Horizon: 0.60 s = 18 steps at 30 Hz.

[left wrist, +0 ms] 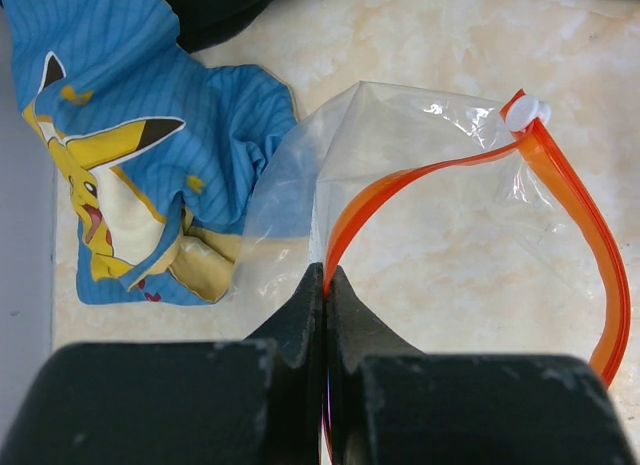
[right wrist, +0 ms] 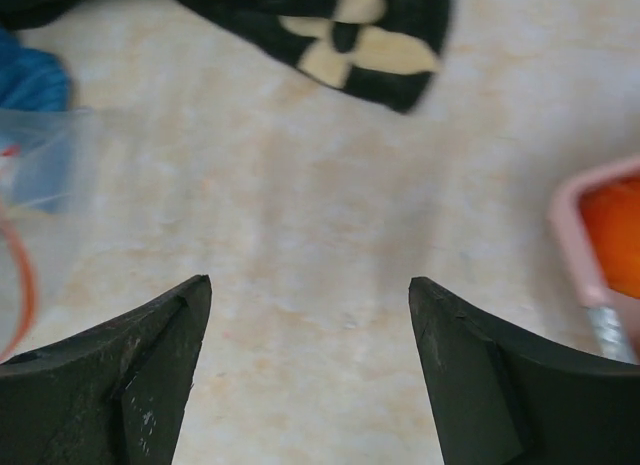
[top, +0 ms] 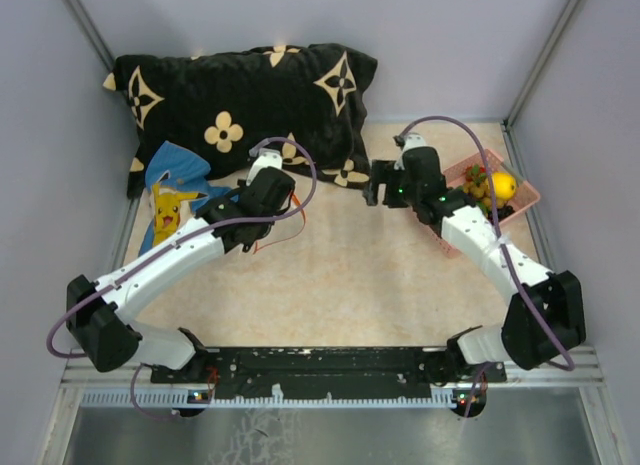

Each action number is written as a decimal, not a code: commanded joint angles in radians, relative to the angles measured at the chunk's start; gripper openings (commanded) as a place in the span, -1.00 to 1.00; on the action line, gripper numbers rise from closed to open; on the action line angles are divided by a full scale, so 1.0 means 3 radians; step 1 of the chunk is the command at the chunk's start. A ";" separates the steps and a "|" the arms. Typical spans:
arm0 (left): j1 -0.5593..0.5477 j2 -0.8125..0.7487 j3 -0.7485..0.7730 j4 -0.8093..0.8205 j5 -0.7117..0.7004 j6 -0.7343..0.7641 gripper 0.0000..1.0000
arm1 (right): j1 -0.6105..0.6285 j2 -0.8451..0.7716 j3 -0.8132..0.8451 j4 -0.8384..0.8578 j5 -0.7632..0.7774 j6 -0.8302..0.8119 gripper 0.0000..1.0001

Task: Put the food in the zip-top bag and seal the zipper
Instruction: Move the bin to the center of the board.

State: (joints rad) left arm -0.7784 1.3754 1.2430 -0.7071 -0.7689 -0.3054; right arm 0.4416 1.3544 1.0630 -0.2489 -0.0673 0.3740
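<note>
The clear zip-top bag [left wrist: 400, 135] hangs from my left gripper above the table with its mouth gaping. Its orange-red zipper [left wrist: 590, 225] curves round in a loop, with a white slider [left wrist: 527, 112] at the far end. My left gripper [left wrist: 327, 275] is shut on the zipper strip. The food sits in the pink basket [top: 525, 197] at the right: a yellow lemon [top: 503, 185], a cluster of small balls [top: 478, 185], and an orange citrus [right wrist: 615, 235]. My right gripper [right wrist: 310, 285] hangs open over bare table between bag and basket, holding nothing; in the top view it [top: 378, 190] points left.
A black pillow with cream flowers [top: 240, 105] lies along the back, one corner [right wrist: 370, 35] just ahead of my right gripper. A blue cartoon-print cloth [left wrist: 120, 155] is bunched beside the bag on the left. Grey walls close in both sides.
</note>
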 commanded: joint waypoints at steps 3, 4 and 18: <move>0.0010 -0.0073 -0.0025 0.0150 0.0109 0.0094 -1.00 | -0.0443 -0.0051 0.0084 -0.0589 0.0732 -0.0537 0.64; 0.0008 -0.0071 -0.0028 0.0153 0.0113 0.0098 -1.00 | -0.0503 -0.0045 0.0066 -0.0606 0.0799 -0.0560 0.64; 0.0009 -0.0054 -0.0018 0.0154 0.0134 0.0124 -1.00 | -0.0767 0.0332 -0.0163 -0.0611 0.0749 -0.0793 0.72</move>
State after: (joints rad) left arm -0.7784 1.3743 1.2407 -0.6796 -0.7368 -0.2794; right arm 0.2073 1.4303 1.0317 -0.4213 0.1711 0.1593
